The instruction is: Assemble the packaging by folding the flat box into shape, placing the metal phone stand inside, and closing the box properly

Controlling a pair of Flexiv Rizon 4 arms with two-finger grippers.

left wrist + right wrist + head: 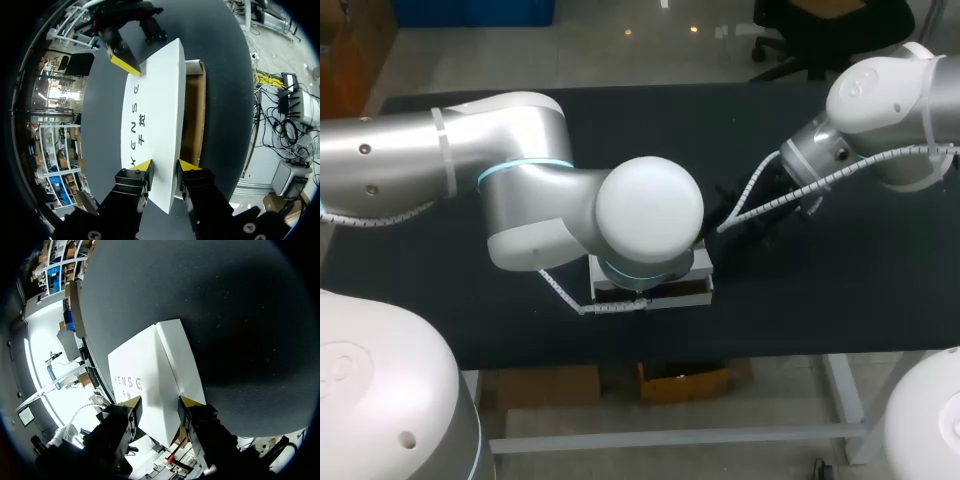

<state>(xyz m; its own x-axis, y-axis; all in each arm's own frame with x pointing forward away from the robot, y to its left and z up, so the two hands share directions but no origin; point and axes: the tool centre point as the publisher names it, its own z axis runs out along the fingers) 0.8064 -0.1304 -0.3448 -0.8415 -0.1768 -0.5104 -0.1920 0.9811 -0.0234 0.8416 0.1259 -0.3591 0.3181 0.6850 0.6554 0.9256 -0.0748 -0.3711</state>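
White lid (tilted) over open brown box on black table

Soft, even light comes down from above. The black table looks dull and dark. The left arm shines, with a bright spot on its round white joint. At 6 o'clock from that joint the box sits in shadow. In both wrist views its white lid glows brightly.

A white box with dark print lies near-middle on the black surface, its lid tilted up, showing the brown cardboard inside along the near side.
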